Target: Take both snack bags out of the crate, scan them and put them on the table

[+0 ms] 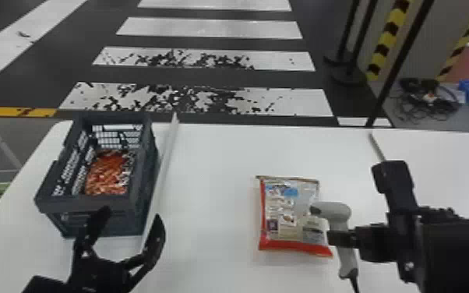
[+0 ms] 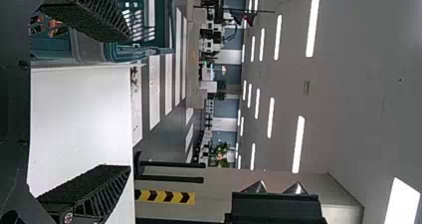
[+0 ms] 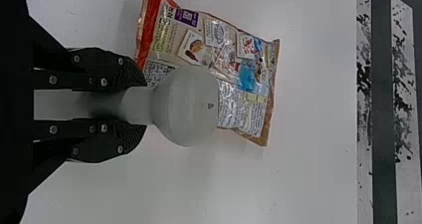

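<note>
here, the right gripper (image 1: 341, 238) grips the scanner (image 1: 337, 219) near a snack bag (image 1: 290, 214).

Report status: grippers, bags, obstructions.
Left gripper open near crate. Right gripper clamped on scanner, over snack bag on table. Scanner partly covers bag.
</note>
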`<state>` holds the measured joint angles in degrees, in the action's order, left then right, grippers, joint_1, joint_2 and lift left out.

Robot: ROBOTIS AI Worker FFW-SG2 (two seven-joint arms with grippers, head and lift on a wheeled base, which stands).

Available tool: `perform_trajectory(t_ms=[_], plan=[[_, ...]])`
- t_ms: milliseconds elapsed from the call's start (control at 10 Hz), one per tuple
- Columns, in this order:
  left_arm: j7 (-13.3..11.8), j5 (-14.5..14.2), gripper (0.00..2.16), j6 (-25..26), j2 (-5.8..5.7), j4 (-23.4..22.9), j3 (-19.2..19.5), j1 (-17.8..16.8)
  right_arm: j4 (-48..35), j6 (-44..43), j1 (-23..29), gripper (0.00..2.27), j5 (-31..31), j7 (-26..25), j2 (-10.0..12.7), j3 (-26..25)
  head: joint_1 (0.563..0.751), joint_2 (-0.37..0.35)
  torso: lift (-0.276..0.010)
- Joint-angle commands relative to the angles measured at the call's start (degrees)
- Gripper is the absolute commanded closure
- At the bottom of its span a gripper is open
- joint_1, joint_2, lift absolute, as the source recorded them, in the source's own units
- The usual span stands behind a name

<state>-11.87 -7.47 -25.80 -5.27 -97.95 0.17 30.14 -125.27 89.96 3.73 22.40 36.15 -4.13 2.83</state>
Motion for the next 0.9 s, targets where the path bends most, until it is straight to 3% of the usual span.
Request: perform_trajectory(t_ms=[0,800], plan=[[0.0,0.0,0.08,-0.1,0.00,0.0,0.0,0.0,1.8,0.1,-0.4,2.24,0.0,0.1,0.0,0.3,0.695,-0.007,-0.094],[-0.1,-0.1,0.08,-0.2,-0.09,0.2,0.1,-0.2,5.1,0.1,-2.1,2.24,1.7,-0.1,0.1,0.5,0.695,0.002,-0.094]])
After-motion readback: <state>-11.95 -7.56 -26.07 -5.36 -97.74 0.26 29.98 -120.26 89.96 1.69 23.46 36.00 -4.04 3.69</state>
